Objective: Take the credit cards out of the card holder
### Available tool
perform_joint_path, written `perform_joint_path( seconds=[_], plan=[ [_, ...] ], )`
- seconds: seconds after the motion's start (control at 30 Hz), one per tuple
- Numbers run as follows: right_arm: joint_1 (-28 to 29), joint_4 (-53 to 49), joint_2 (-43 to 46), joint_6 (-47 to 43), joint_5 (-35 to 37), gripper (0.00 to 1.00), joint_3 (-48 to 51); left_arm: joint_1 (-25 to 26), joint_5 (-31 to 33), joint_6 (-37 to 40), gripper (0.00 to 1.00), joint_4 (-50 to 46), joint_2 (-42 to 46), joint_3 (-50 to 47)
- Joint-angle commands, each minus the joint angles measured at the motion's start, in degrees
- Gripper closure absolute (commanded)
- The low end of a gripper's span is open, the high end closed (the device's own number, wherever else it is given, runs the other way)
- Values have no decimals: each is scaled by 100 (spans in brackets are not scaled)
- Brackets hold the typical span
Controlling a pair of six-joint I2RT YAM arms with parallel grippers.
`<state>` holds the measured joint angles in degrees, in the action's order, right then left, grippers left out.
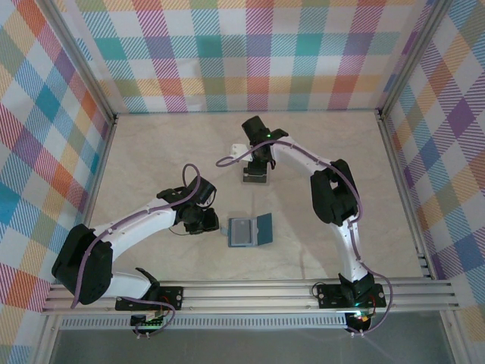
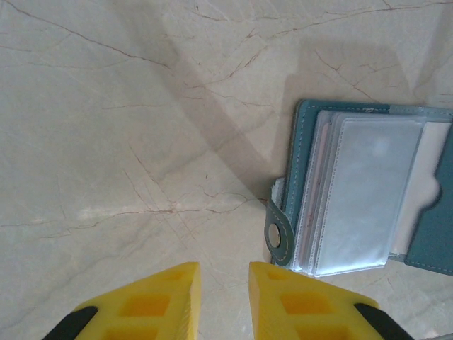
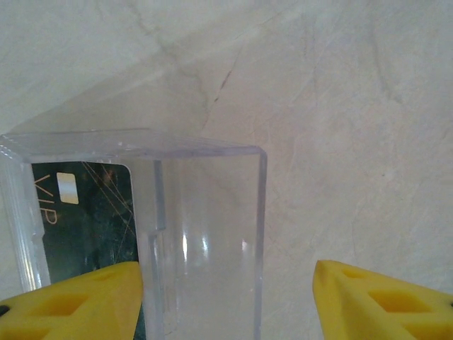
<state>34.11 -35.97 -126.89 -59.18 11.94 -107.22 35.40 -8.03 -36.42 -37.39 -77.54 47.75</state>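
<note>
Teal covers mark the card holder [image 1: 250, 230], which we see lying open and flat on the pale marbled table [image 1: 151, 144], near the front between the two arms. In the left wrist view its clear sleeves [image 2: 357, 198] face up with a pinkish edge tucked behind them. We take that edge for a card not yet pulled, though we cannot be sure. The left gripper [image 2: 224, 276] hovers just beside the holder's tab [image 2: 277, 237], its jaws parted only narrowly and holding nothing. Farther back, the right gripper [image 3: 226, 265] hangs over the clear plastic tray [image 3: 205, 212], jaws wide and empty. One dark credit card [image 3: 85, 219] sits inside the tray. We judge one card delivered and the right arm free. The next move calls for pinning the holder with the left gripper while the right slides out whatever card remains.
</note>
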Motion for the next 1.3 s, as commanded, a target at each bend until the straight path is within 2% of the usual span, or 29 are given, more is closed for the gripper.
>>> perform_joint_path(
  seconds=[0.0, 0.27, 0.43, 0.63, 0.87, 0.97, 1.1, 1.27],
  plan=[
    [19, 306, 237, 46, 62, 35, 79, -68, -47, 49, 75, -85, -8, 108],
    [39, 284, 677, 418, -281, 35, 306, -68, -253, 128, 75, 0, -46, 168],
    [100, 204, 1236, 1339, -763, 34, 626, -59, -436, 220, 75, 37, -180, 364],
    [278, 306, 2042, 3675, -1111, 37, 1343, -42, -707, 340, 75, 148, -365, 667],
    [500, 585, 3187, 6977, -1414, 41, 2870, 6, -1038, 451, 74, 431, -870, 867],
    [519, 383, 3472, 8052, -1527, 43, 3383, 20, -940, 538, 75, 433, -1056, 949],
    [536, 463, 3788, 9008, -1922, 47, 3999, 10, -797, 643, 77, 476, -1297, 913],
    [608, 650, 3713, 9443, -2788, 52, 4242, 11, -654, 609, 80, 492, -1405, 802]
  ],
)
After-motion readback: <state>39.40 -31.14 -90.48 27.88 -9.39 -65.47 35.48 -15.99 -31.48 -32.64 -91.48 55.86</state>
